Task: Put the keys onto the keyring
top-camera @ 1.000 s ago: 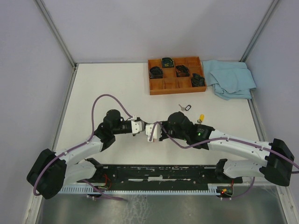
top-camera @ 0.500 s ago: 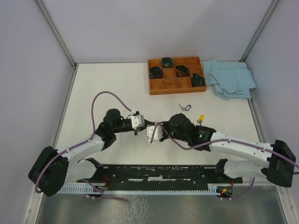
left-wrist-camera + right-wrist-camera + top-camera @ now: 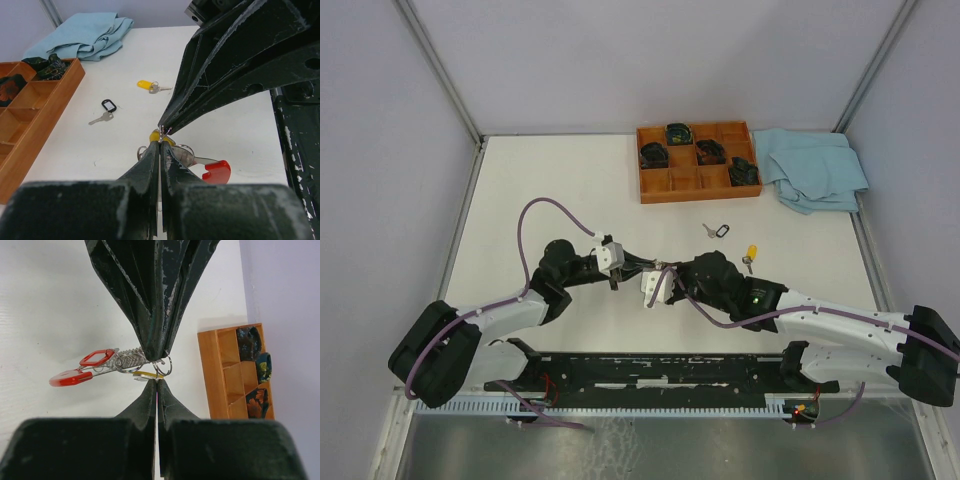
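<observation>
Two tools meet tip to tip near the worktop's (image 3: 520, 190) centre. The left tool (image 3: 160, 144) and right tool (image 3: 156, 382) are both closed on the keyring (image 3: 127, 360), which is bunched with capped keys (image 3: 97, 358). Their fingers hide the pinch. Toward the far edge lie a loose yellow-capped key (image 3: 750, 252), plain key (image 3: 707, 230), tray (image 3: 695, 196) and cloth (image 3: 815, 165).

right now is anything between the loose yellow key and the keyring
Nothing on the table: the left wrist view shows bare surface from the yellow key to the keyring. The right arm runs close beside that line.
</observation>
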Motion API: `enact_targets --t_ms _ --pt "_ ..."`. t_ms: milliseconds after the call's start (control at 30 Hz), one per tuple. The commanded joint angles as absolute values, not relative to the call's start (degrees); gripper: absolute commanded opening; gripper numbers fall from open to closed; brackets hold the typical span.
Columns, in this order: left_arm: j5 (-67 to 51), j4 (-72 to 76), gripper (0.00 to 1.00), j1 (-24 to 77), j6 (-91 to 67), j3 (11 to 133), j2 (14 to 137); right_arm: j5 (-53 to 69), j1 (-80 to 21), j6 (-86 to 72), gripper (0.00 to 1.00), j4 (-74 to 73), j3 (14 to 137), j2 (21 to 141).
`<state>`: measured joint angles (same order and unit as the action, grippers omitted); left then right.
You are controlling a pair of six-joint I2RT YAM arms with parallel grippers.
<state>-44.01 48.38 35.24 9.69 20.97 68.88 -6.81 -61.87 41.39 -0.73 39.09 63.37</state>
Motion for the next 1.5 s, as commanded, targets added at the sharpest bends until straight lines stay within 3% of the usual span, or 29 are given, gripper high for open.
enact_targets --t_ms 0,233,567,1033,1333,1467 --pt "-45.22 60.86 0.03 35.19 4.56 20.49 69.93 -10.21 -62.01 38.95 0.01 2.31 38.15 61.63" --pt "-44.66 59.05 0.03 35.15 6.79 20.64 70.4 -10.2 -61.81 41.54 0.01 0.89 41.13 60.05" --pt "-45.82 53.73 0.2 35.33 10.3 22.07 70.38 -6.43 -61.86 43.65 0.01 -4.41 46.04 61.58" --pt "-47.07 49.56 0.29 35.77 13.59 23.24 70.53 -2.69 -61.85 45.3 0.01 -9.29 49.32 64.0" --pt "-48.71 47.47 0.25 35.77 14.79 24.25 71.09 -0.61 -61.87 45.88 0.01 -12.09 51.06 64.92" --pt "-49.23 47.55 0.08 35.77 14.66 24.29 71.3 -1.06 -61.84 45.75 0.01 -12.85 51.05 64.99"
